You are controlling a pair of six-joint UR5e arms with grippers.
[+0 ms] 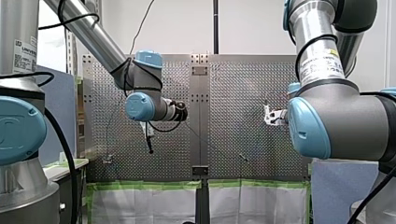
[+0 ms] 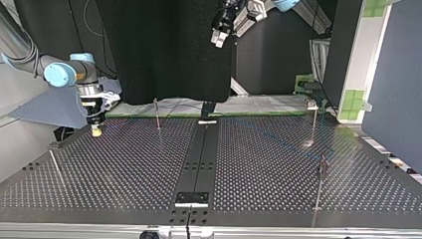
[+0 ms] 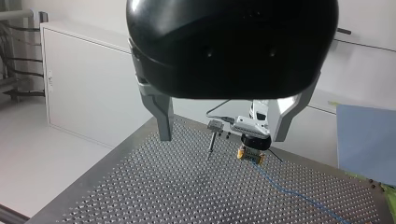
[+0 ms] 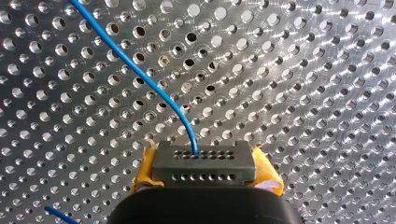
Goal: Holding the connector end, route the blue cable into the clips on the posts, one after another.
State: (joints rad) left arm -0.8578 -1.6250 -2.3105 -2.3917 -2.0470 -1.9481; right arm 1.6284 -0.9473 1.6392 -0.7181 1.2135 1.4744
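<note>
Blue cable (image 4: 140,77) leaves grey connector (image 4: 204,158) pinched by right tool (image 4: 206,174); left tool (image 3: 222,136) spread above perforated table (image 3: 154,191)

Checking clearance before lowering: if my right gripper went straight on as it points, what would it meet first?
Probably the perforated table: my right gripper, shut on the connector, points at it, only the blue cable between.

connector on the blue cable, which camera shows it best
The right wrist view: the connector sits close up between the yellow pads of my right gripper, pin holes visible, the blue cable leaving it. The left wrist view shows it small; the top view only a yellow speck at that gripper; the front view does not show it.
</note>
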